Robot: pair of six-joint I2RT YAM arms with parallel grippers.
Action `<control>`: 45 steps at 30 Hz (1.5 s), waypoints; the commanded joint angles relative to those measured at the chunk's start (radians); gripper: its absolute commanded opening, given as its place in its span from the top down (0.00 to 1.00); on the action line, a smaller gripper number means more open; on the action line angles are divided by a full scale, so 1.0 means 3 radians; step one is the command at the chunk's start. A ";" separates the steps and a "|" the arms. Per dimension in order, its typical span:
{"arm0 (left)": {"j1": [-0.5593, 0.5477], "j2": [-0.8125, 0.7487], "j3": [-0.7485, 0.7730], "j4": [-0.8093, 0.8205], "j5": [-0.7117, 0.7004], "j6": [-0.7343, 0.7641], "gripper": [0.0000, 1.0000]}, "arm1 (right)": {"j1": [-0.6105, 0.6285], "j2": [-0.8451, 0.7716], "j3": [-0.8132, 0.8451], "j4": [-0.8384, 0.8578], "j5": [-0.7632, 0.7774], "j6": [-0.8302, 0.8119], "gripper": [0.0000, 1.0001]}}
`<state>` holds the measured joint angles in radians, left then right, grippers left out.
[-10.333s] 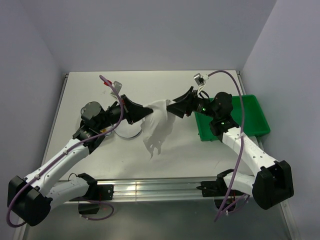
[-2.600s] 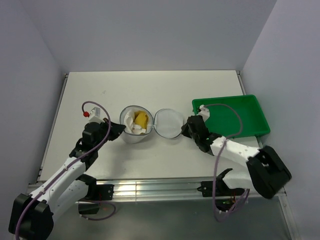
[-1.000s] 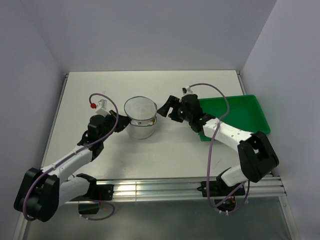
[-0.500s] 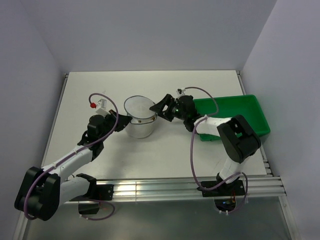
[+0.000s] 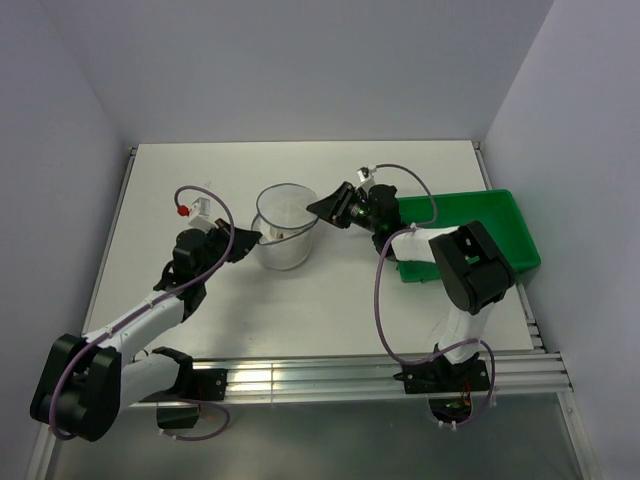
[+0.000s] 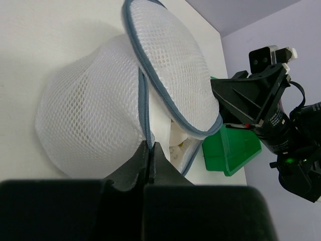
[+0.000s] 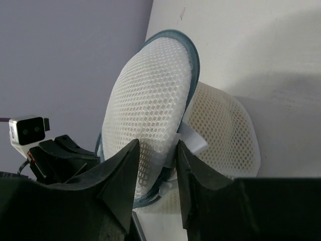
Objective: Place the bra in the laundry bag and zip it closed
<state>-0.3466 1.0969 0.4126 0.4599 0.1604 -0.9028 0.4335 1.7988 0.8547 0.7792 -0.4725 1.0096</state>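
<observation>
Left arm's fingers [image 6: 150,153] nearest: pressed tight together, pinching the grey-blue zipper edge [image 6: 144,108] on the left side of the round, drum-shaped white mesh laundry bag [image 5: 280,245]. Bag stands upright near the middle of the white worktop [image 5: 200,180], between the two arms' tips. Its round mesh lid [image 6: 173,70] is tilted. It meets the body at the far right side and lifts off it toward the left pinch, so the zipper is not closed there. Through that gap, inside the bag: the bra [image 6: 175,143], seen only as pale crumpled cloth. Right arm's fingers [image 5: 322,208] at the bag's far right rim, partly apart, one either side of the lid's edge. Mesh fills the space between them in the right wrist view; cannot tell whether they actually pinch it. Small white pull tab [image 7: 193,139] hangs at the lid's rim just beside one of those fingers. Farther right: rectangular green plastic tray [image 5: 500,225], apart from the bag, with the right arm lying across its left end
</observation>
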 commanded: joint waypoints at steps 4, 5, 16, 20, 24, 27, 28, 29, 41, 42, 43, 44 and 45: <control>0.0051 0.0137 0.0123 0.0282 -0.0008 0.0023 1.00 | -0.0014 -0.0120 -0.0077 0.0399 -0.0205 -0.0052 0.71; 0.0051 0.0203 0.0148 0.0303 -0.0018 0.0028 1.00 | 0.0002 -0.0177 -0.0123 0.0354 -0.0154 -0.0092 0.74; 0.0051 0.0781 0.0670 0.0569 0.0211 -0.0008 1.00 | 0.0595 -0.1302 -0.0666 -0.0781 0.1318 -0.0227 0.91; 0.0046 0.0721 0.0686 0.0350 0.0253 0.0038 0.62 | 0.0799 -0.1338 -0.0548 -0.0976 0.1840 -0.0093 0.91; -0.0036 0.0343 0.0665 -0.0212 -0.0052 0.0197 0.19 | 0.0881 -0.1195 -0.0415 -0.0992 0.2158 0.0096 1.00; -0.0174 -0.0015 0.0706 -0.0785 -0.0395 0.0355 0.20 | 0.0907 -0.1088 -0.0364 -0.0930 0.2250 0.0239 1.00; -0.0341 -0.0168 0.0716 -0.0913 -0.0488 0.0391 0.23 | 0.0912 -0.1067 -0.0359 -0.0900 0.2235 0.0305 1.00; -0.0454 -0.0235 0.0721 -0.1010 -0.0514 0.0442 0.27 | 0.0922 -0.1052 -0.0364 -0.0874 0.2255 0.0326 1.00; -0.1463 0.0178 0.0752 -0.0669 -0.0652 0.0238 0.40 | 0.0979 -0.1204 -0.0583 -0.0854 0.2107 0.0362 1.00; -0.1463 0.0214 0.0762 -0.0638 -0.0662 0.0218 0.33 | 0.0979 -0.1230 -0.0609 -0.0849 0.2112 0.0352 1.00; -0.1463 0.0270 0.0757 -0.0532 -0.0688 0.0207 0.31 | 0.0979 -0.1251 -0.0625 -0.0869 0.2092 0.0301 1.00; -0.1463 0.0291 0.0737 -0.0475 -0.0729 0.0197 0.29 | 0.0973 -0.1302 -0.0660 -0.0889 0.2091 0.0286 0.99; -0.1463 0.0316 0.0701 -0.0429 -0.0739 0.0177 0.27 | 0.0978 -0.1327 -0.0691 -0.0884 0.2081 0.0270 0.97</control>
<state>-0.7830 1.1839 0.5987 0.2146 -0.0235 -0.8356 0.7185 1.4586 0.6758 0.5045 0.1490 1.1133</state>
